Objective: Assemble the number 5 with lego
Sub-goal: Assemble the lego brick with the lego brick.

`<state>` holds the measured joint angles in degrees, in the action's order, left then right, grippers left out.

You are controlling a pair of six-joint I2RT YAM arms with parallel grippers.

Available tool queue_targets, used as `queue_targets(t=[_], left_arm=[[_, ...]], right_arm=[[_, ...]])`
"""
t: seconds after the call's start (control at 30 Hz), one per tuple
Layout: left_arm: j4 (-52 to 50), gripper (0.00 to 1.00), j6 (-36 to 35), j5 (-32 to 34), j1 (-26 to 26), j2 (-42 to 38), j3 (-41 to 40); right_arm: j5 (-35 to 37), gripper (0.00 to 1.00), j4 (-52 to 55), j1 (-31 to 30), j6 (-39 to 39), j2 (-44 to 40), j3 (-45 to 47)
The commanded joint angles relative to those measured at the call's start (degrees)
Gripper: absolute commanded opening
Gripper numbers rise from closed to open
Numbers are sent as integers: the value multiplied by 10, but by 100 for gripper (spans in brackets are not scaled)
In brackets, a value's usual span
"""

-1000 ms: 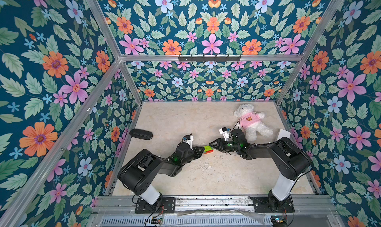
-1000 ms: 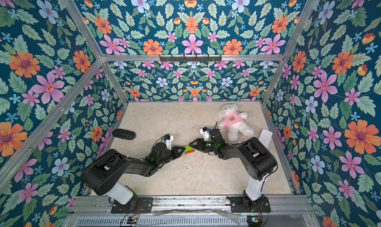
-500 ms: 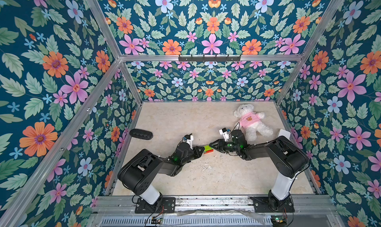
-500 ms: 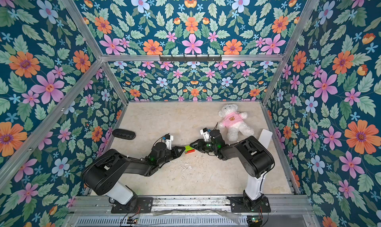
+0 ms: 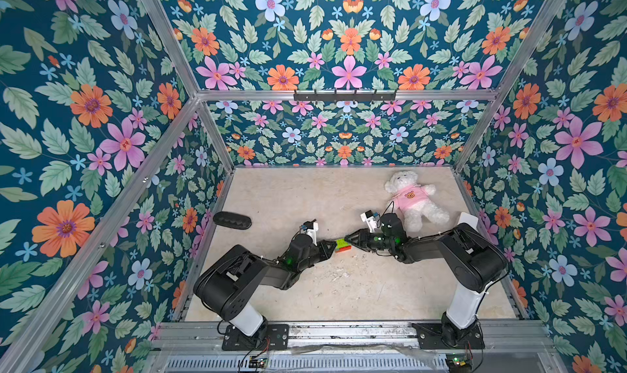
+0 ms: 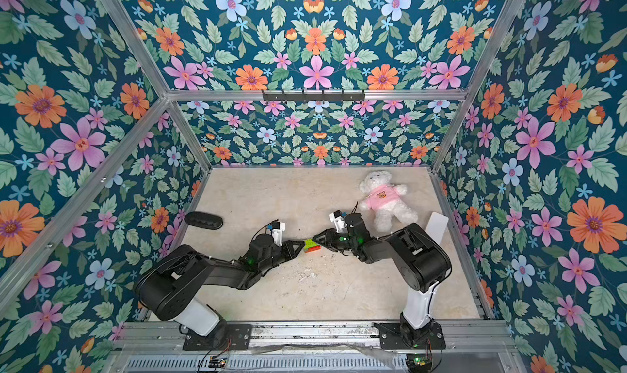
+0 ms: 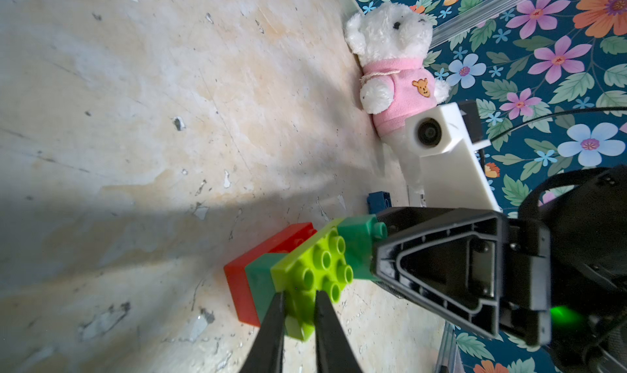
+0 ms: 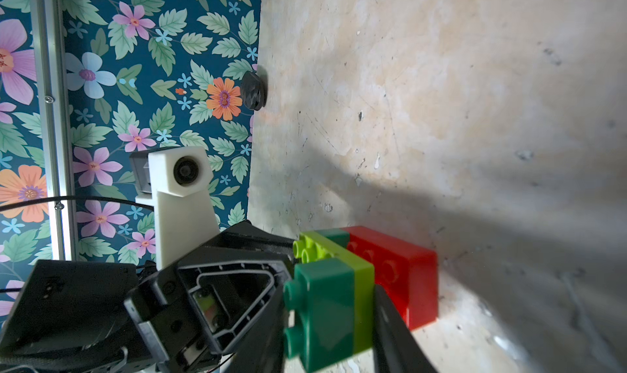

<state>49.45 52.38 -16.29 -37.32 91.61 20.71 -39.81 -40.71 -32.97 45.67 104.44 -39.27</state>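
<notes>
Lego stack (image 5: pixel 342 246) noted at mid-table (image 5: pixel 305 191), between the two arms. It is stood studs-up: red brick (image 8: pixel 400 273) at the base, then the lower dark-green brick (image 7: pixel 259 279), lime brick (image 7: pixel 312 273) and upper dark-green brick (image 8: pixel 322 303). Whether the red base touches the table cannot be told. The long axes of the red and lime bricks lie level and run from one gripper toward the other. The small bricks are stepped, the lower at the left arm's end and the upper at the right arm's. Bricks are glossy moulded plastic with round hollow studs. The left gripper (image 7: pixel 300 295) is pinched narrowly on the lime brick's end. The right gripper (image 8: pixel 327 296) is clamped across the upper dark-green and lime layers. A blue brick (image 7: pixel 378 198) lies apart, mostly hidden behind the right gripper. The table is mottled beige and scuffed. A white plush teddy (image 5: pixel 412 198) wears a pink fleece top with a bear-face emblem.
</notes>
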Motion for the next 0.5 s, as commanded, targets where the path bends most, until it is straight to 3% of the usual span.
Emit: queue_targets(t=[0.0,0.13,0.47], left_arm=[[-144,19,-12,22,1,7,-7],[-145,19,-13,21,1,7,-6],[-160,20,-19,25,1,-3,1]], right_arm=[[-11,49,-10,-1,-9,-11,-4],[0,60,29,0,-31,-24,-10],[28,62,122,7,-81,-73,-14]])
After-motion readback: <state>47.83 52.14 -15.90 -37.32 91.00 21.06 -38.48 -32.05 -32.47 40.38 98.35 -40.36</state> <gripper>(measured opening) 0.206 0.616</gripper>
